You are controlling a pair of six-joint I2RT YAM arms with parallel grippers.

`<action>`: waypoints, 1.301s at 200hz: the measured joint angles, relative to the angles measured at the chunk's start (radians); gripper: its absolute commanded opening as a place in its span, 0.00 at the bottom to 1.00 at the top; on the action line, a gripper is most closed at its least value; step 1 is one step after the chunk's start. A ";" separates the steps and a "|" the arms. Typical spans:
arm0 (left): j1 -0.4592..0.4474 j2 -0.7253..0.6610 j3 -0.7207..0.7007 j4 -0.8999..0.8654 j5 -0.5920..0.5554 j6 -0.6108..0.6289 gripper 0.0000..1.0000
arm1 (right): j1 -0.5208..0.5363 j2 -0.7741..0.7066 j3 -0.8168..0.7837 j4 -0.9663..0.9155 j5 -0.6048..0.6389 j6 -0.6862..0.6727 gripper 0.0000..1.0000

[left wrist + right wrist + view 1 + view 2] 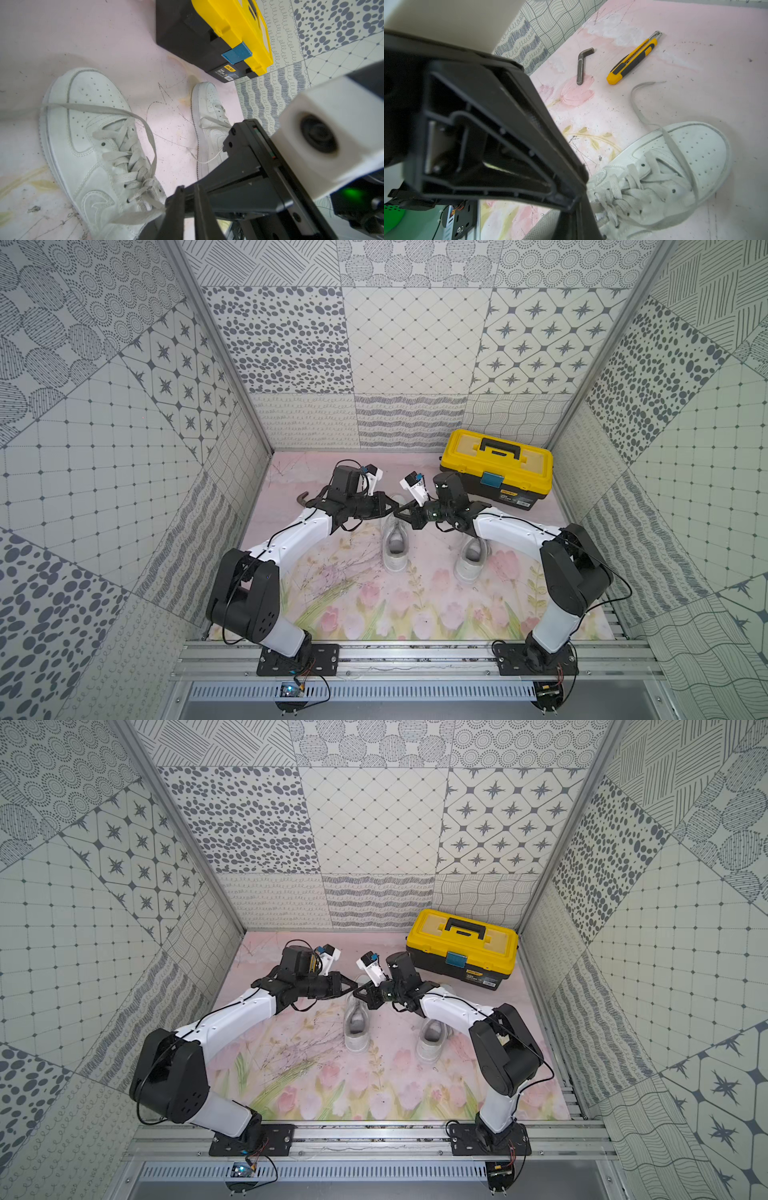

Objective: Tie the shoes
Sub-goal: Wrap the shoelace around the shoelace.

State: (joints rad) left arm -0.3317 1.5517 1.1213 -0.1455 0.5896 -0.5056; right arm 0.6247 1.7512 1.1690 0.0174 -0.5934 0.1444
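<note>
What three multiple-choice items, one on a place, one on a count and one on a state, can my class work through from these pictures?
1. Where does the toolbox stand?
A) at the near edge
B) at the far right corner of the mat
C) against the left wall

2. How many shoes are on the mat?
A) one
B) two
C) three

3. How is the toolbox lid?
A) shut
B) propped open
C) taken off

Answers:
1 B: both top views show it by the back wall, beyond the shoes.
2 B: a pair lies side by side.
3 A: the yellow lid sits flat on the black base, with the blue latch over its front.
</note>
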 measured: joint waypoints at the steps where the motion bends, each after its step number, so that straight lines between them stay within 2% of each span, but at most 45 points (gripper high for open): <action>1: 0.000 0.000 0.002 -0.002 -0.001 0.004 0.38 | 0.000 0.000 0.000 0.000 0.000 0.000 0.00; 17: 0.012 0.000 0.021 -0.022 -0.017 0.024 0.47 | 0.003 0.000 0.000 0.000 0.001 -0.001 0.00; 57: 0.082 0.058 0.093 -0.096 -0.096 0.076 0.55 | 0.003 0.000 0.000 -0.007 0.010 -0.007 0.00; 116: 0.125 0.335 0.341 -0.261 -0.280 0.193 0.60 | 0.003 -0.016 0.000 -0.023 0.019 -0.024 0.00; 176: 0.130 0.613 0.618 -0.414 -0.491 0.293 0.60 | 0.005 -0.016 0.000 -0.028 0.021 -0.024 0.00; 221: 0.131 0.728 0.730 -0.484 -0.595 0.333 0.54 | 0.015 -0.016 0.000 -0.028 0.023 -0.023 0.00; 260: 0.132 0.778 0.776 -0.531 -0.651 0.354 0.30 | 0.016 -0.016 0.000 -0.028 0.026 -0.022 0.00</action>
State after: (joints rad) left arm -0.2001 2.3295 1.8973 -0.6762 -0.0612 -0.1516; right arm 0.6403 1.7355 1.1690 -0.0109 -0.5674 0.1226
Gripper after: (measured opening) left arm 0.388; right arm 0.043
